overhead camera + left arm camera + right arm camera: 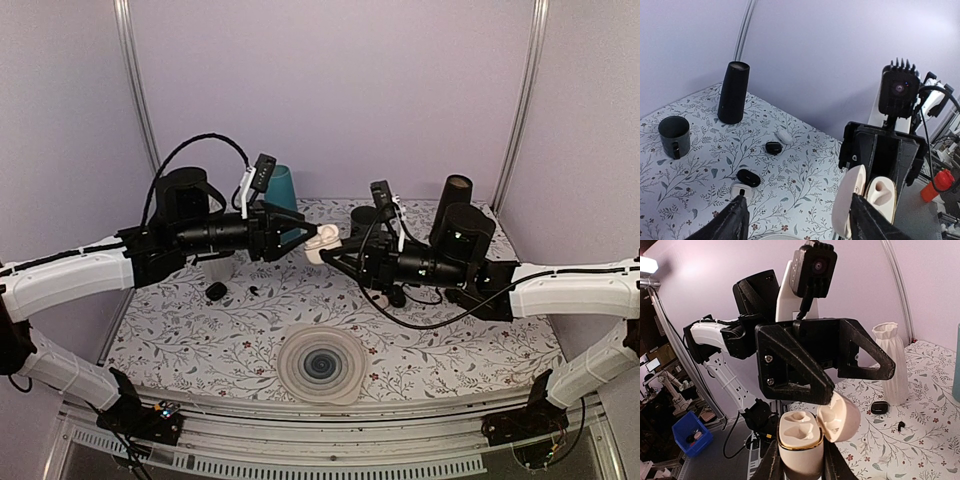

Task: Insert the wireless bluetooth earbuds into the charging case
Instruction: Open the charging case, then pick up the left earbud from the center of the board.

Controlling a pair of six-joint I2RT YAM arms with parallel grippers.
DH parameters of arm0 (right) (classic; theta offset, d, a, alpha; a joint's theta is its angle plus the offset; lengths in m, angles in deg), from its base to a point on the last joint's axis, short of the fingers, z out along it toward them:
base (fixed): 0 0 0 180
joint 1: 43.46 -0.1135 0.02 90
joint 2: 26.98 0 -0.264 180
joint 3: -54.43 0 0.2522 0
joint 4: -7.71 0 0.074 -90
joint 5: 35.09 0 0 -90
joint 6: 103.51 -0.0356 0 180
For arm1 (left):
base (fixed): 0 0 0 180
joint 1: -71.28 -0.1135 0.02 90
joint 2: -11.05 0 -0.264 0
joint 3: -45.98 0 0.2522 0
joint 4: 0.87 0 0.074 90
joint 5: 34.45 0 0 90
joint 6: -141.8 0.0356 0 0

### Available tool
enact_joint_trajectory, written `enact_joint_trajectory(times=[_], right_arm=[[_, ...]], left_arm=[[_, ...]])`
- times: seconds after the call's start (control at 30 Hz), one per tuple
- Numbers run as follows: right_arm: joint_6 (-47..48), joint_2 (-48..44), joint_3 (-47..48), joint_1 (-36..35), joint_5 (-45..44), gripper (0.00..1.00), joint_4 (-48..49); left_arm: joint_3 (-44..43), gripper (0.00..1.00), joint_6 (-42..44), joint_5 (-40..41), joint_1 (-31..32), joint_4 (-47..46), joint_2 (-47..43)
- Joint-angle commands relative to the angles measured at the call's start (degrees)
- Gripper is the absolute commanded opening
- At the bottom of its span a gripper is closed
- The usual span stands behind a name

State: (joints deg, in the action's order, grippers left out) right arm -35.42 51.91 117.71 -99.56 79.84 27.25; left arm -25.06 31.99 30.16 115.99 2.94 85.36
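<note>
Charging case stands upright in mid-air, clamped at its lower body by the right gripper, with its lid swung open to one side and both sockets bare. Left gripper is spread wide and holds nothing. One of its fingers comes down right at the lid's top edge, touching it or very nearly; I cannot tell which. That contact is the first risk. A push from the finger could fold the lid shut over the empty sockets. It could also lever the glossy shell round in a grip that pinches only its base, so that it tilts or slips out and drops to the table below. The two grippers are crowded nose to nose, so a careless withdrawal could knock the case or snag a cable. Farther out, no earbud is in either gripper. What must be fetched lies among small things on the table, where black oval cases lie near pale pieces too small to identify. Picking up one of the oval cases by mistake seems a likely slip, as does pinching a tiny rounded earbud off-centre so that it squirts away. The lid may also sag closed once nothing props it.
</note>
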Motion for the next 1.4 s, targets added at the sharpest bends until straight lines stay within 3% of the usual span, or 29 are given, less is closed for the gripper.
enact_joint_trajectory(times=[0.0, 0.3, 0.6, 0.93, 1.37], right_arm=[[2.5, -2.4, -0.2, -0.5, -1.6, 0.03, 1.0], [7.1, -3.0, -1.7, -0.5, -5.6, 0.02, 2.5], [10.4, -3.9, -5.6, -0.5, -8.4, 0.03, 9.8], [11.5, -4.7, -7.6, -0.5, -11.0, 0.03, 12.1], [9.7, -5.5, -9.8, -0.5, -11.4, 0.03, 12.5]], left_arm=[[-1.3, 0.69, -0.6, -1.1, -0.5, -0.2, -0.4], [1.1, 0.72, -1.4, -2.8, -0.5, -3.7, -5.0], [7.9, 0.73, -2.8, 5.2, -1.4, -6.1, -12.1], [16.8, 0.68, -10.2, 21.4, -1.8, 3.4, -17.8], [26.6, 0.58, -31.1, 40.0, -2.0, 22.9, -21.6]])
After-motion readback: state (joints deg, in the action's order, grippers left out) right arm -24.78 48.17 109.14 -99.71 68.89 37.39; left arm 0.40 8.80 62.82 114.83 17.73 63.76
